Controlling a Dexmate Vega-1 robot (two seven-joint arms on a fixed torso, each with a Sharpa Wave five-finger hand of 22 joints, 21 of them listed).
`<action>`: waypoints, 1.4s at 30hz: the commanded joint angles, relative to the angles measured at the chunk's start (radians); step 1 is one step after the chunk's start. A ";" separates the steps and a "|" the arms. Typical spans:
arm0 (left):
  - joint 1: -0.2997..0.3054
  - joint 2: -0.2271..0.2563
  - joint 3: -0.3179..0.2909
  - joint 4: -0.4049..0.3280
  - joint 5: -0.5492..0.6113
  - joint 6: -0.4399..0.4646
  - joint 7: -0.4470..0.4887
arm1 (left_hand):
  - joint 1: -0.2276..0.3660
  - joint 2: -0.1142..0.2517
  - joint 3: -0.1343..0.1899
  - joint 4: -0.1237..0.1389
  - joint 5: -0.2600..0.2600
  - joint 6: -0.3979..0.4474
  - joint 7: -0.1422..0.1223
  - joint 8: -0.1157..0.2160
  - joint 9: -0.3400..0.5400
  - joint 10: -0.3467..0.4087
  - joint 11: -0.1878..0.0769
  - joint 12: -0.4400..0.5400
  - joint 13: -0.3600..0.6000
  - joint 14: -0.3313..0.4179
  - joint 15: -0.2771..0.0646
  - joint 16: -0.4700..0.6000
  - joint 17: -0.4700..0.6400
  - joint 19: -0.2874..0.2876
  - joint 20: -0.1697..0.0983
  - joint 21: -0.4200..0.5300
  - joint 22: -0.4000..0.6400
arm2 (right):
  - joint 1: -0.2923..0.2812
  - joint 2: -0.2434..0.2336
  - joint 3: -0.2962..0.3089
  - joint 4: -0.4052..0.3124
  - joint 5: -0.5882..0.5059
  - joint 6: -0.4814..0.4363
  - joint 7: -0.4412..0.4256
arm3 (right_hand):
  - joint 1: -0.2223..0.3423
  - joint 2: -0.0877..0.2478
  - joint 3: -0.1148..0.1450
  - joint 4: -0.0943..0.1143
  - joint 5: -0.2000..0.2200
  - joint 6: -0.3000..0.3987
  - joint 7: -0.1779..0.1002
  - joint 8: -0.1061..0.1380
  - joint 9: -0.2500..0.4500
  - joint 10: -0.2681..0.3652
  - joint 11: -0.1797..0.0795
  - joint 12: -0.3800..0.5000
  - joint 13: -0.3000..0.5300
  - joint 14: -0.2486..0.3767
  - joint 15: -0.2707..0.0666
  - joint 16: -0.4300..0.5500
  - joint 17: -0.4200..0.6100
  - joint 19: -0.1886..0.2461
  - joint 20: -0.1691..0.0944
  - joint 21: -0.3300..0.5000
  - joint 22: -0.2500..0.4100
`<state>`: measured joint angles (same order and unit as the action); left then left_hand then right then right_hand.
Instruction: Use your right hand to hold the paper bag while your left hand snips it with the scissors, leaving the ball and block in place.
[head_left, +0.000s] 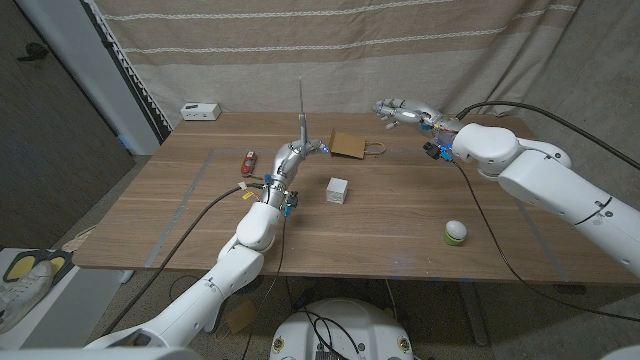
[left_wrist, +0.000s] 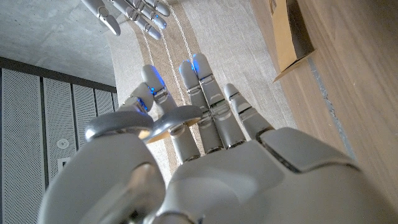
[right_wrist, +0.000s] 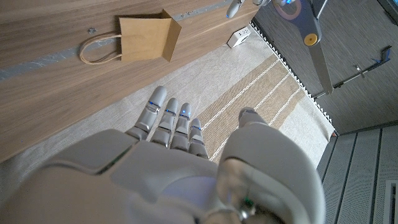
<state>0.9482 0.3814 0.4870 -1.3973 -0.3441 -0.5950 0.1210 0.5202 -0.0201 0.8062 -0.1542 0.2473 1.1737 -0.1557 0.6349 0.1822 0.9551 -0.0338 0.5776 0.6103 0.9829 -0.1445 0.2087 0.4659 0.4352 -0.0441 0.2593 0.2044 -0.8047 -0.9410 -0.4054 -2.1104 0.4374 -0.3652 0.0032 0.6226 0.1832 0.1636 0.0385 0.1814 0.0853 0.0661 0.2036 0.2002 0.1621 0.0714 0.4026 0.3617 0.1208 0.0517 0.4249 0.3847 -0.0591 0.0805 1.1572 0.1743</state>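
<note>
The brown paper bag (head_left: 348, 146) lies on its side at the far middle of the table, its handle (head_left: 374, 149) pointing to the robot's right. My left hand (head_left: 296, 154) reaches toward the bag's left edge with fingers stretched out and the scissors in them; the left wrist view shows the bag (left_wrist: 290, 30) just beyond its fingertips (left_wrist: 198, 65). My right hand (head_left: 404, 110) hovers above the table's far edge, right of the bag, with fingers spread and empty. The bag (right_wrist: 147, 37) also appears in the right wrist view. A small red object lies left of my left hand.
A white block (head_left: 337, 190) sits mid-table in front of the bag. A white ball on a green base (head_left: 456, 232) stands near the front right. A white box (head_left: 200, 110) rests at the far left corner. A curtain hangs behind the table.
</note>
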 joint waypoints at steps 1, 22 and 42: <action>0.015 0.001 0.009 -0.024 -0.027 0.028 -0.016 | -0.059 -0.049 -0.006 0.047 0.025 0.046 0.015 -0.002 -0.003 0.200 -0.166 0.011 -0.026 0.021 -0.088 0.000 0.001 0.018 -0.145 -0.005 -0.002 | -0.026 -0.019 0.018 -0.025 0.011 0.000 -0.011 | -0.010 -0.001 0.010 0.000 0.006 -0.005 -0.004 0.000 -0.001 -0.007 0.002 -0.004 -0.002 -0.006 0.000 -0.003 -0.001 -0.007 0.006 -0.005 0.003; 0.030 0.017 0.017 -0.061 -0.017 0.063 -0.010 | -0.183 -0.092 -0.023 0.126 0.109 0.154 0.047 -0.064 -0.006 0.269 -0.166 0.041 -0.090 0.060 -0.088 0.000 0.007 0.032 -0.150 -0.019 -0.003 | -0.032 -0.020 0.020 -0.003 0.018 0.027 0.000 | -0.018 -0.001 0.016 -0.001 0.006 -0.010 -0.003 0.000 -0.001 -0.017 0.002 -0.007 -0.008 -0.016 0.006 -0.011 -0.012 -0.014 0.007 -0.020 0.004; 0.011 0.047 0.029 -0.054 -0.029 0.082 -0.067 | -0.180 -0.065 0.051 0.146 0.142 0.091 -0.002 -0.087 0.006 -0.007 -0.177 -0.173 -0.215 -0.164 -0.086 -0.019 -0.066 -0.005 -0.132 -0.034 -0.001 | -0.019 -0.023 0.009 -0.014 0.021 -0.013 -0.001 | -0.027 -0.001 0.022 0.000 0.007 -0.027 -0.001 -0.004 -0.001 -0.040 0.003 -0.015 -0.015 -0.034 0.013 -0.022 -0.022 -0.027 0.012 -0.036 0.004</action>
<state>0.9726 0.4171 0.5082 -1.4618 -0.3641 -0.5188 0.0897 0.3450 -0.0859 0.8138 -0.0397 0.3859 1.2694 -0.1617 0.5509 0.1920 0.9662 -0.2108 0.4256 0.4041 0.8356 -0.1050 0.1820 0.4044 0.4379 -0.0449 0.2323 0.2027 -0.8393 -0.9653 -0.3847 -2.1236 0.4583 -0.3563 -0.0014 0.6042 0.1831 0.1784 0.0387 0.1814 0.0637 0.0625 0.2036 0.2002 0.1261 0.0748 0.3879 0.3478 0.0899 0.0613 0.4064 0.3616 -0.0772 0.0914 1.1228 0.1742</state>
